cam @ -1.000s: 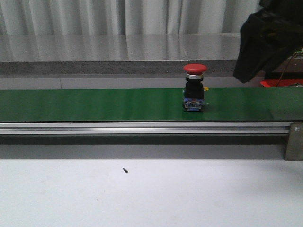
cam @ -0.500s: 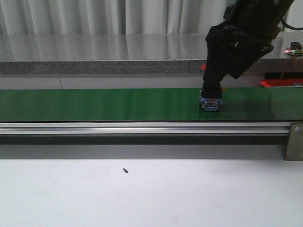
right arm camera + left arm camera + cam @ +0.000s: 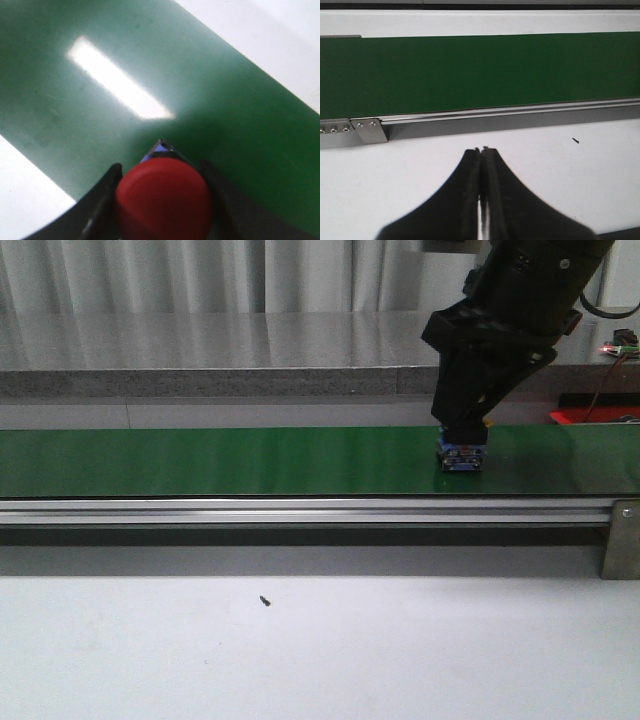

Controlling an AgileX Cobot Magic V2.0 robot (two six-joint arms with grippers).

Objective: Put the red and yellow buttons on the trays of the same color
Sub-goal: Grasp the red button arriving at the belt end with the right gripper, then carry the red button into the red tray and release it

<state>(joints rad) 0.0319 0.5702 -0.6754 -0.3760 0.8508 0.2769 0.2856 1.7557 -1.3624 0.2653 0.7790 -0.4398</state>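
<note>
A red button (image 3: pixel 162 200) with a wide red cap stands upright on the green belt (image 3: pixel 200 460). In the front view only its blue base (image 3: pixel 460 457) shows under the arm. My right gripper (image 3: pixel 462 436) has come down over it, and its fingers (image 3: pixel 102 192) press the cap from both sides. My left gripper (image 3: pixel 481 150) hovers shut and empty over the white table, on the near side of the belt (image 3: pixel 470 75). A red tray (image 3: pixel 592 417) peeks out at the far right behind the belt. The yellow button and the yellow tray are out of view.
An aluminium rail (image 3: pixel 300 510) runs along the belt's near edge, with a bracket (image 3: pixel 622 538) at its right end. A grey ledge (image 3: pixel 200 350) and curtains stand behind. A small dark speck (image 3: pixel 265 601) lies on the white table.
The red button rode the belt to the right. My right arm swung in from the upper right, dropped over the button and closed round its cap.
</note>
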